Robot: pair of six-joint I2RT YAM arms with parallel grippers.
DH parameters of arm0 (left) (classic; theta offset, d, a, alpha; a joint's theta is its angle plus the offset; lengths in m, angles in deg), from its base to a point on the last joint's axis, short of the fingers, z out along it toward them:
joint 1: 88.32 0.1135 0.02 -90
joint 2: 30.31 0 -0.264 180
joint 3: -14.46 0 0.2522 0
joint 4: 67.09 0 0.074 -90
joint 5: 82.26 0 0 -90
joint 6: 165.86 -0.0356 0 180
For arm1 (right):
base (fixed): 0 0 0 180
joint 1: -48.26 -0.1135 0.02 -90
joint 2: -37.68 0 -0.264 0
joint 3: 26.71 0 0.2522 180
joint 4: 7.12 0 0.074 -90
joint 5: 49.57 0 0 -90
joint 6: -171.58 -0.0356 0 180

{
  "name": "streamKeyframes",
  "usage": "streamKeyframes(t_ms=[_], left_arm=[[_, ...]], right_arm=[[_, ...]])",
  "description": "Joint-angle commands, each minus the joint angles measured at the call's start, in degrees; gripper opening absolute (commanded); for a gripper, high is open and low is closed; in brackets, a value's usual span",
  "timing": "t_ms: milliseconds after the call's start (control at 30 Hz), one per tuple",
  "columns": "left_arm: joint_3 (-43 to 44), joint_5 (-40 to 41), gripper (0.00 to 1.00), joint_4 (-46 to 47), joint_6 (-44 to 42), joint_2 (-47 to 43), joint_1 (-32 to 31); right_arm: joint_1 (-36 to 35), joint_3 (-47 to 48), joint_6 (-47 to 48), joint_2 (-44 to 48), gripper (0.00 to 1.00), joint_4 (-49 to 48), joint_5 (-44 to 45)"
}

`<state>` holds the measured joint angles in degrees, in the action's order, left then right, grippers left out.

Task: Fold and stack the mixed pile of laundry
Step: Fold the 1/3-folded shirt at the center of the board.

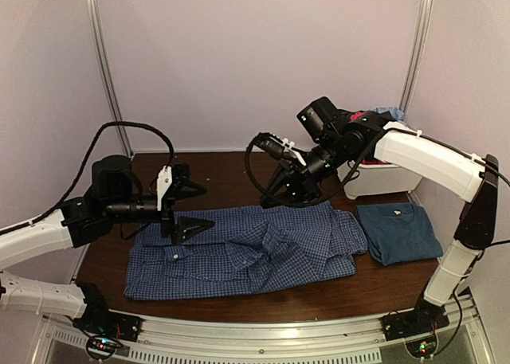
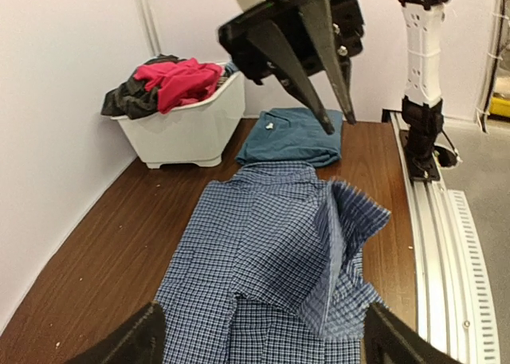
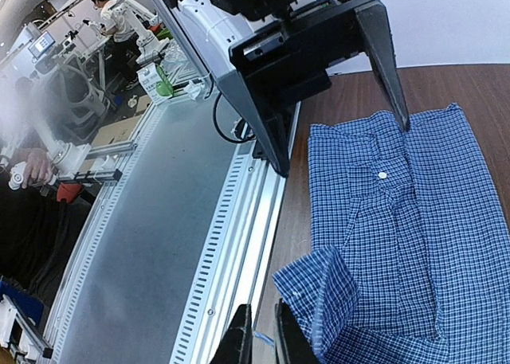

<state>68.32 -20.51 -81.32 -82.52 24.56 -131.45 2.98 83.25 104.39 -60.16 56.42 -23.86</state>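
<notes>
Folding step in hand. Checked shirt (image 1: 247, 252) lies spread mid-surface (image 1: 223, 169), its right part rumpled. Left gripper (image 1: 209, 206) jaws released wide at its left edge. Right gripper (image 1: 269, 201) jaws near-clenched, empty. Next move calls for grasping the raised flap.

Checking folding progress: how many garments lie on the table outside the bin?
2: the checked shirt spread in the middle, and a folded blue T-shirt to its right, by the bin. Further clothes heaped in the bin may hide others.
</notes>
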Motion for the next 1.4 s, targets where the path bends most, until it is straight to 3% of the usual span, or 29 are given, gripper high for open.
streamKeyframes(t_ms=[0, 67, 167, 233, 333, 500, 667, 767, 933, 1133, 1233, 1333, 1367], left_arm=[[5.0, 4.0, 0.79, -0.4, -11.2, 4.6, -5.3], [6.6, 3.9, 0.72, -2.4, -12.1, 7.0, -6.9], [5.8, 4.8, 0.68, -3.3, -11.5, 6.8, -7.4], [5.2, 6.3, 0.69, -5.4, -10.4, 6.1, -7.5], [5.6, 15.0, 0.69, -12.4, -12.1, 7.4, -13.1], [9.9, 26.7, 0.64, -18.6, -0.3, 18.0, -15.3], [13.9, 20.6, 0.64, -18.2, 11.2, 27.6, -13.7], [16.6, 14.6, 0.63, -17.6, 13.0, 33.5, -12.6], [20.2, 11.5, 0.63, -17.5, 15.1, 42.0, -11.2], [23.6, 5.5, 0.61, -18.4, 15.6, 47.3, -10.7], [24.1, 2.4, 0.42, -18.1, 15.2, 47.7, -10.7], [23.4, -0.3, 0.05, -16.8, 15.0, 45.7, -10.7], [23.1, -0.4, 0.0, -16.4, 15.1, 44.6, -10.7]], right_arm=[[-1.0, 1.2, 3.1, -0.4, 0.08, 2.0, -0.8], [-1.0, 0.6, 1.3, -0.4, 0.0, 0.5, 1.0], [-0.9, -0.6, 0.4, 0.1, 0.05, -0.1, 4.6], [0.4, -4.6, -5.2, 2.6, 0.06, -5.7, 7.9], [5.5, -13.3, -14.1, 7.2, 0.08, -15.3, 9.3], [13.3, -25.2, -23.6, 11.2, 0.11, -28.0, 6.9], [17.0, -29.8, -25.9, 11.1, 0.1, -28.3, 8.3], [19.6, -32.5, -28.0, 10.9, 0.08, -30.3, 8.2], [22.6, -36.2, -29.9, 10.8, 0.07, -32.9, 8.4], [23.9, -37.7, -29.9, 11.8, 0.07, -33.7, 7.9], [24.5, -37.6, -29.9, 11.9, 0.07, -33.5, 7.6], [24.7, -37.7, -29.9, 11.9, 0.06, -33.7, 7.5], [24.8, -37.8, -30.0, 11.8, 0.05, -33.9, 7.6]])
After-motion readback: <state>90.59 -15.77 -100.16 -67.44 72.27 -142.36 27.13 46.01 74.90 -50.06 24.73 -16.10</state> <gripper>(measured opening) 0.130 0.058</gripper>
